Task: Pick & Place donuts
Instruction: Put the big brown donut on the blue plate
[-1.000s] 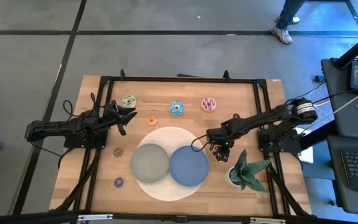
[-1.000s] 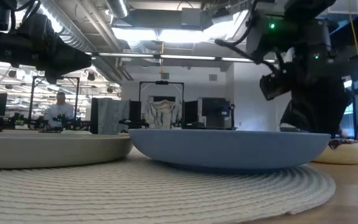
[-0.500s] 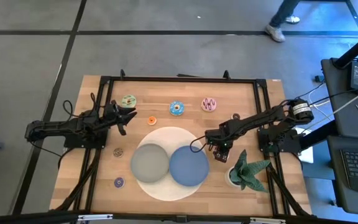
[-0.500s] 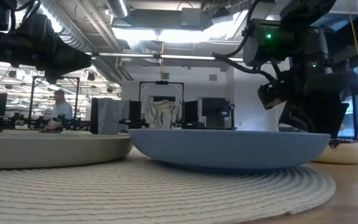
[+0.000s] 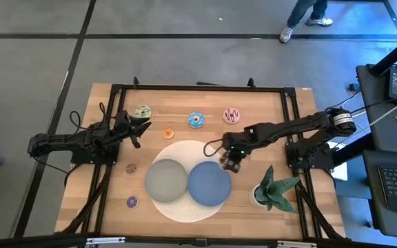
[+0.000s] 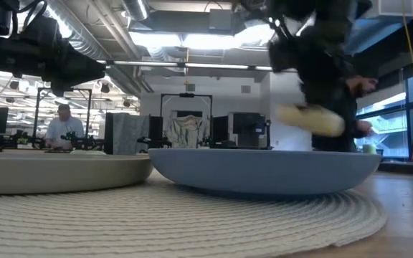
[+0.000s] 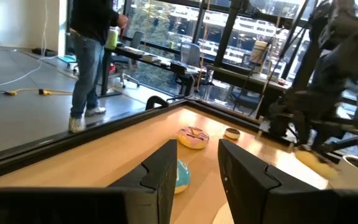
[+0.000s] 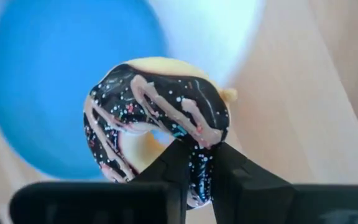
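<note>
My right gripper (image 5: 231, 164) is shut on the chocolate donut with sprinkles (image 8: 154, 118) and stands over the far right rim of the blue plate (image 5: 209, 184). In the low view that donut (image 6: 310, 118) hangs in the air above the blue plate (image 6: 264, 172). My left gripper (image 5: 143, 129) waits open near the table's left, between the yellow-green donut (image 5: 142, 111) and the tiny orange one (image 5: 168, 133). The blue donut (image 5: 197, 120), the pink one (image 5: 232, 116), tiny brown ones (image 5: 261, 129) (image 5: 131, 167) and a purple one (image 5: 132, 202) lie flat on the wood. My right gripper pinches the chocolate donut's ring band (image 8: 201, 152) between its two fingers (image 8: 241, 180), one on the hole's side and one on the outer rim. The fingers come from above, pointing down. The donut is lifted clear and tilted, its iced face toward the wrist camera.
A grey plate (image 5: 165, 180) sits beside the blue one on a round white mat (image 5: 185, 148). A potted plant (image 5: 274, 189) stands near the table's right near corner. A black frame (image 5: 198, 88) rims the table. People are in the room beyond (image 7: 92, 56).
My right gripper has moved from beside the plant toward the table's left and a little toward the far edge, and up. The chocolate donut, which lay on the wood right of the blue plate, is now lifted clear and hangs tilted over that plate's rim.
</note>
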Robot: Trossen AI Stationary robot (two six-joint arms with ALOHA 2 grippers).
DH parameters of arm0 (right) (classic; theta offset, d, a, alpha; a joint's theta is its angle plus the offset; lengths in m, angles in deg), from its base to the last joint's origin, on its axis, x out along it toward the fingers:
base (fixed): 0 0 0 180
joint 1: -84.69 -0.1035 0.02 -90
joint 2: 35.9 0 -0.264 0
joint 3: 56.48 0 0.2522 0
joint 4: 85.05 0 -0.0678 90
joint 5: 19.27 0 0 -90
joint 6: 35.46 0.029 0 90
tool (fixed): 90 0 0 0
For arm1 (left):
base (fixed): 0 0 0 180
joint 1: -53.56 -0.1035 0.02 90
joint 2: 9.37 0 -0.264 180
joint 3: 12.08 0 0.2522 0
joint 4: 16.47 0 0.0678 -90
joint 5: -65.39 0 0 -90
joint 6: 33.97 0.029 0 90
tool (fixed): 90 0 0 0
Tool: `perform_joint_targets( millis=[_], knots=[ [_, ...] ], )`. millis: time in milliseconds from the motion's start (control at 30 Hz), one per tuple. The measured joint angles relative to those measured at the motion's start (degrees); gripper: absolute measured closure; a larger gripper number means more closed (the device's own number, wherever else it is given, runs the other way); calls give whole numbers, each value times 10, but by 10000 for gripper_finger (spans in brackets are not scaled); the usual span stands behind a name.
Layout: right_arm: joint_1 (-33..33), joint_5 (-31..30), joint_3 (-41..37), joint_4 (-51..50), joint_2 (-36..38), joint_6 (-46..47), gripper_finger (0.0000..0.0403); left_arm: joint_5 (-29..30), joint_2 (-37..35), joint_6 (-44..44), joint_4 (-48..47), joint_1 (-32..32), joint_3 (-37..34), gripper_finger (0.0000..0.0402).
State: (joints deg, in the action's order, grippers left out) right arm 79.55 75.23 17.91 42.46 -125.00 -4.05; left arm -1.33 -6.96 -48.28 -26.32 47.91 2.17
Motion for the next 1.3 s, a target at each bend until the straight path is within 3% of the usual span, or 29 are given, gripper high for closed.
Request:
perform_joint_targets(
  millis=[267,567,1300],
  knots=[
    [9,3,91,40,-87,-45,362,-3,0,0,2,0,0,288],
    [12,87,175,12,-204,-66,355,-4,0,-1,6,0,0,288],
    [12,92,175,-8,-224,-59,354,-35,0,-1,6,0,0,288]
  ],
)
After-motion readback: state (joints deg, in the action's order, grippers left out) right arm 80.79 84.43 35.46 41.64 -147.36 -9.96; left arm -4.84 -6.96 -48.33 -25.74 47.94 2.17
